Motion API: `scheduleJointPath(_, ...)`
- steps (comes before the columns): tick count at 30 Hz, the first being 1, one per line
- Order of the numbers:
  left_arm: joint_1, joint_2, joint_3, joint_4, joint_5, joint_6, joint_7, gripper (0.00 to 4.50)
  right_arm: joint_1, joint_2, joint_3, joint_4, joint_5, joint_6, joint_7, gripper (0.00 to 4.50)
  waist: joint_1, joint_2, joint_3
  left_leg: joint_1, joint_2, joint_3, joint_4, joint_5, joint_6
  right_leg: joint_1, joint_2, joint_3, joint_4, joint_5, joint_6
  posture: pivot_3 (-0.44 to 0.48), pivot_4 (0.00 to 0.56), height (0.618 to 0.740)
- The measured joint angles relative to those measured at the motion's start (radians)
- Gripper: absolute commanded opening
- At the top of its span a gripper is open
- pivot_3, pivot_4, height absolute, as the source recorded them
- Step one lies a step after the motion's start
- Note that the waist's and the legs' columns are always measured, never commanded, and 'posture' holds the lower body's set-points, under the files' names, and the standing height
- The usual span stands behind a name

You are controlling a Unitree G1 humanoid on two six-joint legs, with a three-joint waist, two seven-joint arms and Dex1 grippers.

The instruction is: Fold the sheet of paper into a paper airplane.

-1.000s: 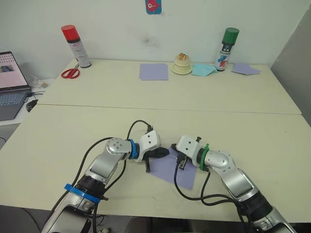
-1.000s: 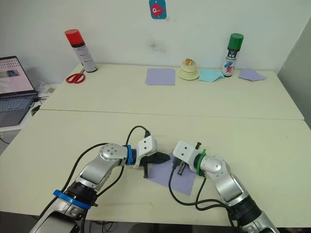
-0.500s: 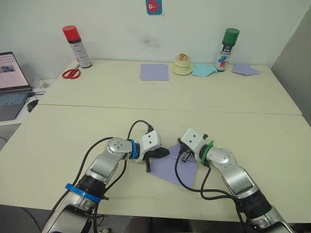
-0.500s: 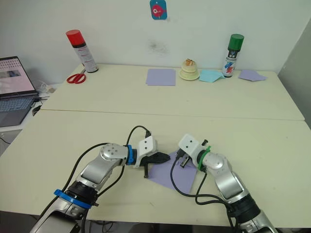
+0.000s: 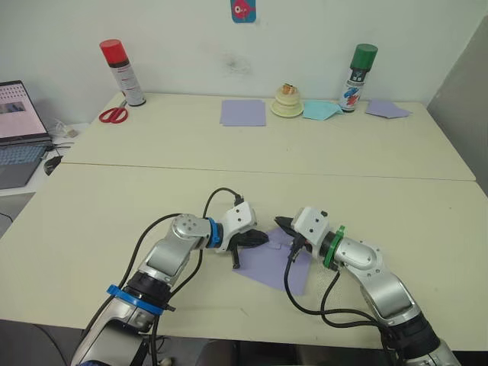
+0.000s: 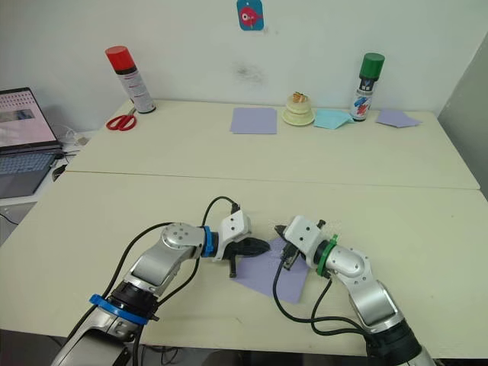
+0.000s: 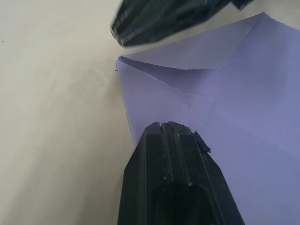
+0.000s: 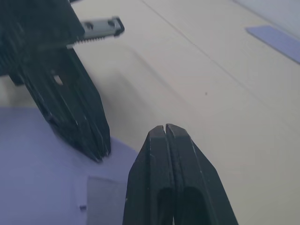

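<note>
The lavender sheet of paper (image 5: 271, 267) lies flat near the table's front edge, with one corner folded over (image 7: 187, 65). My left gripper (image 5: 258, 239) is shut and its tips (image 7: 164, 127) rest on the sheet's left part. My right gripper (image 5: 283, 226) is shut too (image 8: 165, 129) and hovers just above the sheet's far corner, a short gap from the left gripper. From the right wrist, the left gripper (image 8: 97, 149) points down onto the paper's edge. No paper airplane shape shows.
At the back of the far table stand a red-capped spray can (image 5: 120, 72), scissors (image 5: 113, 114), another lavender sheet (image 5: 243, 112), a cream object (image 5: 287, 101), pale blue paper (image 5: 319, 110) and a green-capped can (image 5: 356, 76). A laptop (image 5: 17, 130) sits at the left.
My right gripper has come up off the sheet and moved only slightly sideways. The left gripper has stayed on the paper.
</note>
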Motion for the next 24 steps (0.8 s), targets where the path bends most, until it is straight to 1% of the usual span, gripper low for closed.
scheduleJointPath(6,-0.001,-0.002,0.000,-0.004,0.000,0.008,-0.001,0.03,-0.013,0.000,0.032,0.064,-0.034,0.000,0.004,0.00,0.000,0.000,0.000,0.000,0.000,0.000,0.000,0.000,0.000,0.000,0.000,0.000,0.000,0.000,0.000,0.000,0.150,0.740)
scheduleJointPath(14,-0.017,0.000,-0.009,-0.024,0.002,0.030,-0.009,0.03,-0.034,0.006,0.044,0.083,-0.049,0.010,0.003,0.00,-0.003,-0.001,0.000,0.000,0.001,0.000,0.000,0.000,0.000,-0.001,0.000,0.000,0.000,0.000,0.000,0.000,0.150,0.740)
scheduleJointPath(19,-0.095,0.010,-0.018,-0.021,0.038,-0.056,-0.016,0.03,-0.038,-0.002,0.058,0.065,-0.065,0.030,0.005,0.00,-0.003,-0.001,0.001,-0.001,0.001,0.000,0.000,0.000,0.000,-0.001,0.001,0.000,0.000,0.000,0.000,0.000,0.150,0.740)
scheduleJointPath(24,-0.105,0.010,-0.019,0.016,0.059,-0.099,-0.017,0.03,-0.036,-0.002,0.069,0.052,-0.070,0.040,0.006,0.00,-0.005,-0.001,0.001,-0.001,0.001,0.000,0.000,0.000,0.000,-0.002,0.001,0.000,0.000,0.000,0.000,0.000,0.150,0.740)
